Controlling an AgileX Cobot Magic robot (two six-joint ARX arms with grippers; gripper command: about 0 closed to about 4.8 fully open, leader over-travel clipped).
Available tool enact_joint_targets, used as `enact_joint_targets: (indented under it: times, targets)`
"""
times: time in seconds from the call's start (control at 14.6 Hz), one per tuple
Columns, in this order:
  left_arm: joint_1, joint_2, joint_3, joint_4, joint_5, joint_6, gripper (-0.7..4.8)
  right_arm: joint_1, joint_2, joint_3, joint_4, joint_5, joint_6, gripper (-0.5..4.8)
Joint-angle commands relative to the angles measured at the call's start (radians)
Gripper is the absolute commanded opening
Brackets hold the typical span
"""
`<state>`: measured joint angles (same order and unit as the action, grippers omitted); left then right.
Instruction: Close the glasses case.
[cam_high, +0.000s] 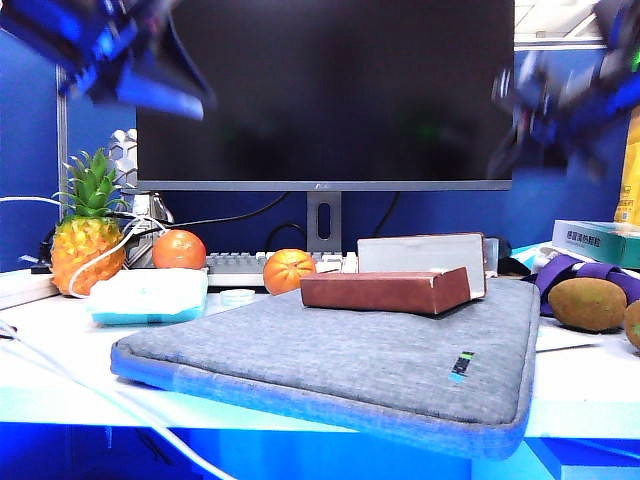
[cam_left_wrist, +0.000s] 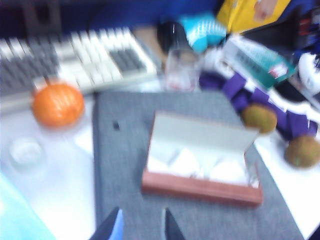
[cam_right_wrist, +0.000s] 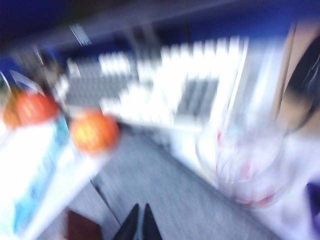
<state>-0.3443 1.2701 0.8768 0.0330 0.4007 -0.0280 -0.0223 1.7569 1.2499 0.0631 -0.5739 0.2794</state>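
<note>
A: What shows the exterior view?

B: The glasses case lies open on the grey fabric sleeve, its lid standing up at the back. Behind the sleeve are a keyboard and a dark monitor. An orange sits near the case, another orange is beside a pineapple, and a teal-and-white packet lies left of the sleeve. Two kiwis are on the right. The left gripper is a blur high on the left, the right gripper a blur high on the right; both are well above the case.

A: And the left wrist view?

B: The case is seen from above, open, with pale lining and white cloth inside. It rests on the sleeve. The left gripper hangs above the sleeve, high up and well away from the case. Its dark fingers have a gap between them and grasp nothing; I cannot tell if they are still closing.

A: The right wrist view?

B: Very blurred. The right gripper has its fingers pressed together, clenched on nothing, above the sleeve. A reddish-brown corner, probably the case, is beside it. A clear glass, the keyboard and an orange are farther off.
</note>
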Motion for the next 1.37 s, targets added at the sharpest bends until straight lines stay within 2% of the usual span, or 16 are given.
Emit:
enact_joint_targets:
  times: [0.07,0.27,0.41,0.75,1.23,1.37]
  targets:
    - [0.0,0.045,0.007,-0.01,0.031,-0.038,1.17,0.0,0.068,0.011,-0.084,-0.05,-0.003,-0.06]
    - [-0.03,0.08,0.007,-0.006,0.03,-0.061,1.17,0.021,0.096,0.011,-0.171,-0.111,-0.002,-0.06]
    - [-0.063,0.099,0.007,0.02,0.024,-0.062,1.17,0.071,0.096,0.011,-0.203,-0.144,-0.003,-0.06]
    - [-0.079,0.103,0.007,-0.023,0.023,-0.062,1.17,0.204,0.096,0.011,-0.257,-0.118,-0.003,-0.06]
    - [-0.079,0.101,0.007,-0.055,0.035,-0.058,1.17,0.308,0.089,0.011,-0.344,-0.1,-0.015,-0.06]
    - [-0.079,0.079,0.007,-0.056,0.027,-0.049,1.66,0.327,0.067,0.013,-0.299,-0.062,-0.023,-0.06]
